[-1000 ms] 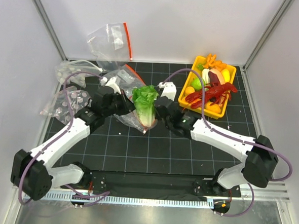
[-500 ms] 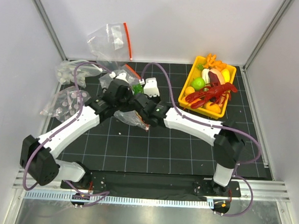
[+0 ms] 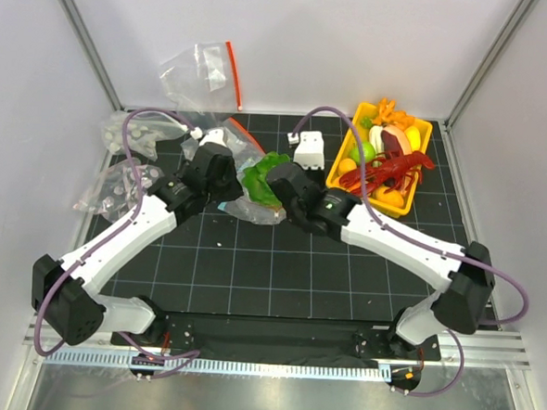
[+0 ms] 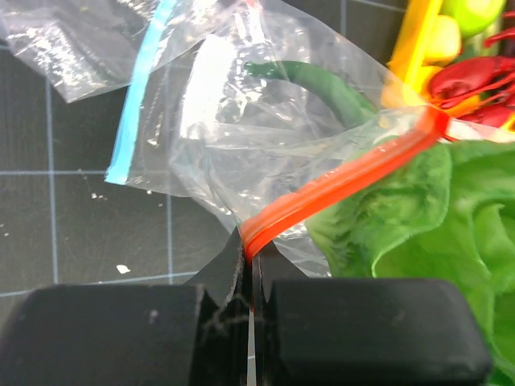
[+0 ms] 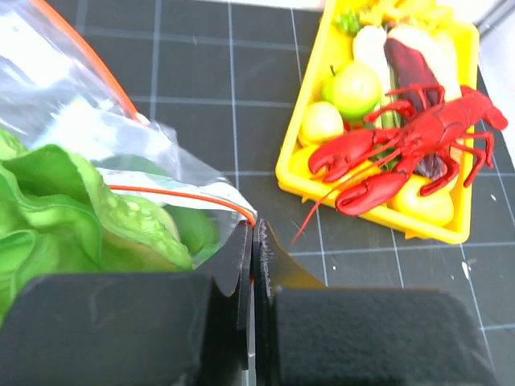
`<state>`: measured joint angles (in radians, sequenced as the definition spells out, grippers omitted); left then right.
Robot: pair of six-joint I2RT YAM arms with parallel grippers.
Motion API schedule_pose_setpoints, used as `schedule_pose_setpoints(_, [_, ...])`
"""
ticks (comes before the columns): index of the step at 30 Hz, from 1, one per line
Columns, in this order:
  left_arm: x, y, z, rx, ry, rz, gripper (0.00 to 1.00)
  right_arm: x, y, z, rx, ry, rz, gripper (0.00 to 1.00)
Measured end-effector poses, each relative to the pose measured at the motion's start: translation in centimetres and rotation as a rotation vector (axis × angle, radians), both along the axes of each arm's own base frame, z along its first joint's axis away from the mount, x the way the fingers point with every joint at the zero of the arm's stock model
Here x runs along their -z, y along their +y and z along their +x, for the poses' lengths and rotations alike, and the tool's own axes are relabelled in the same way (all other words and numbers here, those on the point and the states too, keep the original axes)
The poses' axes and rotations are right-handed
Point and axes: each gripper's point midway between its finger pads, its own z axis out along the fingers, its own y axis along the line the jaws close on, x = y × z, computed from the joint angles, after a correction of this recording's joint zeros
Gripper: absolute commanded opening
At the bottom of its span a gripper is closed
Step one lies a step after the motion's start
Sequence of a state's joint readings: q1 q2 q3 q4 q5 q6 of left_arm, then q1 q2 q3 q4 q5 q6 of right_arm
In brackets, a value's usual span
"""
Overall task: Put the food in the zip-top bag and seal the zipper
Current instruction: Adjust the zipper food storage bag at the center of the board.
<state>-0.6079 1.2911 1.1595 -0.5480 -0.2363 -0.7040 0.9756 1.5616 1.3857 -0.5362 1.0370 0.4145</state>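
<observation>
1. A yellow tray [image 3: 427,131] sits at the back right of the black gridded mat [image 3: 269,270], with a red lobster [image 3: 387,170] sprawled on top.
2. A red-stripped clear bag [image 3: 202,75] leans on the back wall.
3. Dotted pouches [image 3: 117,188] and a bag of white parts [image 3: 134,136] lie far left.
4. A blue-stripped bag [image 4: 137,96] lies flat.
</observation>
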Motion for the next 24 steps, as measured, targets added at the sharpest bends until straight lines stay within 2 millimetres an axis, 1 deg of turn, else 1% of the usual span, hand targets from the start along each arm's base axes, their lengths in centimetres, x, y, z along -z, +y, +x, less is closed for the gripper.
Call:
schedule_pose_setpoints(2, [-0.6,-0.2,0.1,0.007,-0.005,-0.017,0.0,-1.5,-0.2,-0.3,-0.016,-0.022,0.041,0.01])
schedule_pose_setpoints(5, [-2.5,-1.1,0.3,0.025,-0.02,-0.063,0.0,-2.9,0.2,-0.7,-0.051,-0.029,0.084,0.01])
schedule_pose_setpoints(9, [-6.1,-3.7,0.7,0.074,-0.06,-0.116,0.0,-3.8,2.6,-0.8,-0.12,-0.018,0.12,0.01])
schedule_pose_setpoints(11, [-7.3,-5.6,0.6,0.115,-0.073,-0.134,0.0,-3.8,4.4,-0.9,-0.153,-0.01,0.118,0.01])
schedule_pose_setpoints(12, [-7.6,-6.3,0.6,0.132,-0.072,-0.139,0.0,-3.6,5.0,-0.9,-0.166,-0.004,0.106,0.01])
schedule_pose_setpoints(13, [-7.4,-6.8,0.7,0.142,-0.067,-0.136,0.0,-3.1,5.4,-0.9,-0.172,0.007,0.087,0.01])
schedule_pose_setpoints(15, [-6.4,-6.6,0.8,0.143,-0.039,-0.129,0.0,-2.1,5.4,-1.0,-0.173,0.032,0.047,0.01])
schedule_pose_setpoints(17, [-4.8,-5.4,1.5,0.117,-0.008,-0.139,0.0,-1.5,4.7,-0.9,-0.163,0.048,0.028,0.01])
schedule_pose_setpoints(19, [-2.9,-3.6,1.8,0.075,0.028,-0.155,0.0,-1.4,3.4,-0.8,-0.153,0.056,0.041,0.01])
schedule_pose_setpoints(20, [-1.8,-2.5,1.8,0.051,0.049,-0.156,0.0,-1.5,2.5,-0.9,-0.15,0.061,0.054,0.01])
schedule_pose_setpoints(22, [-0.2,-0.7,1.9,0.004,0.083,-0.156,0.0,-2.9,0.3,-1.2,-0.138,0.048,0.107,0.01])
schedule_pose_setpoints(23, [0.1,-0.6,1.7,0.003,0.092,-0.165,0.0,-4.0,-0.4,-1.3,-0.143,0.034,0.151,0.01])
schedule_pose_setpoints(24, [0.1,-1.0,1.7,0.016,0.09,-0.182,0.0,-5.2,-0.6,-1.5,-0.157,0.019,0.197,0.01])
